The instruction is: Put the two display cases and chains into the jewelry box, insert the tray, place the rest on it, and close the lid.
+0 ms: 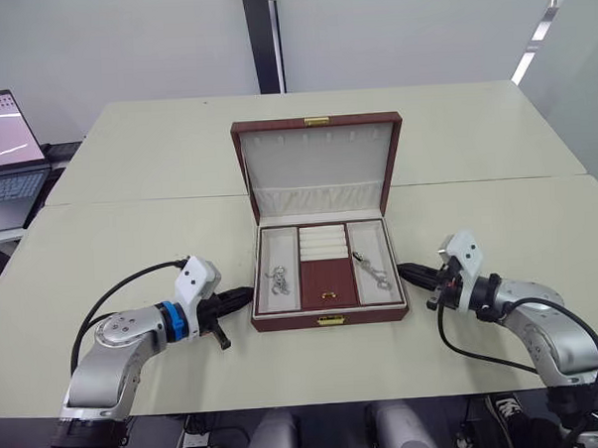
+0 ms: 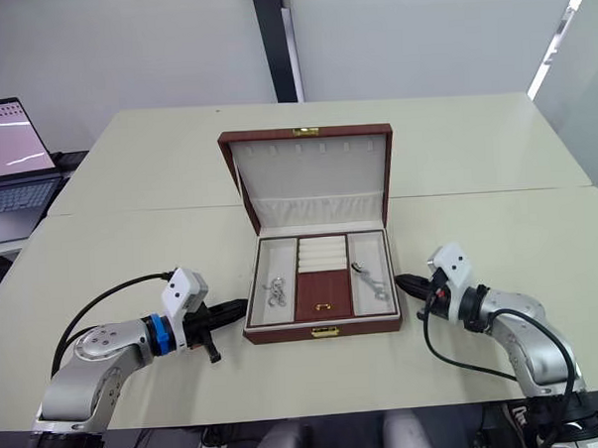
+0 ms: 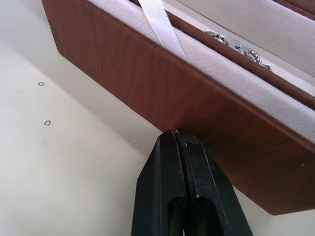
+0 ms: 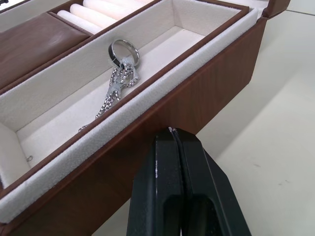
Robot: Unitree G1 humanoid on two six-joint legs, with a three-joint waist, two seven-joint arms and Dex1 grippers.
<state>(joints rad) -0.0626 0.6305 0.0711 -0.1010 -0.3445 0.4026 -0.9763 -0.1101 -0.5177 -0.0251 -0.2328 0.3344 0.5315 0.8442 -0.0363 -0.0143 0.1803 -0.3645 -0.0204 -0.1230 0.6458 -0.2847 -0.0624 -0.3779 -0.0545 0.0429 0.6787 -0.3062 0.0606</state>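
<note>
1. Jewelry box (image 1: pixel 329 317) sits open near the table's (image 1: pixel 128 172) front edge, midway across, its long axis running side to side and its gold clasp facing the robot.
2. Its lid (image 1: pixel 318 169) stands raised at the back, cream lining forward.
3. The tray (image 1: pixel 328 265) rests inside, with chains (image 1: pixel 278 280) in both side compartments.
4. The left gripper (image 1: pixel 241 297), pinched closed on nothing, touches the box's left wall.
5. The right gripper (image 1: pixel 404 272), likewise closed and empty, points at the right wall.

One jewelry box (image 1: pixel 328 312); one tray (image 1: pixel 328 282) inside; two clusters of chains (image 1: pixel 278 280), one in each side compartment; one laptop (image 1: pixel 6 157).
</note>
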